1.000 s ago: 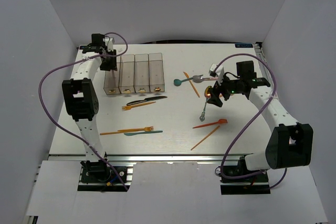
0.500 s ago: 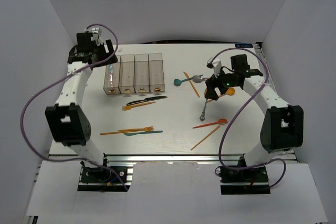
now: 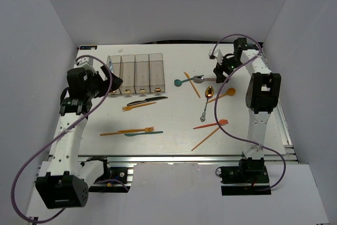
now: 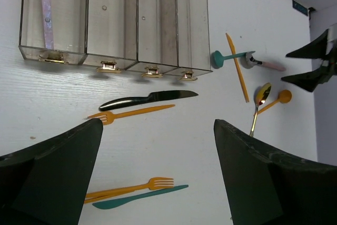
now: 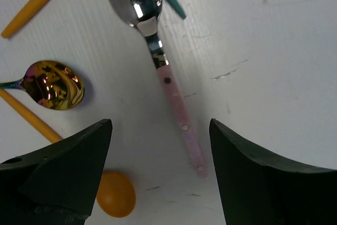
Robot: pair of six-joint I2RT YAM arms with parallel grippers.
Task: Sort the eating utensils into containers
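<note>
Blue label (image 4: pixel 300 8) on table (image 4: pixel 52 93) edge — unreadable — near right gripper (image 4: pixel 285 67).

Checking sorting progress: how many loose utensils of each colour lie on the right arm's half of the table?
Orange: 3 (orange knife, orange spoon, long orange utensil)
Teal: 1 (teal spoon)
Red: 1 (red utensil)
Metal: 2 (pink-handled spoon, iridescent spoon)
Total: 7

Nothing legible is showing in any view. A small dark label (image 4: pixel 300 8) is sitting on the flat white table (image 4: pixel 174 140) at its far edge, print too small to read.
</note>
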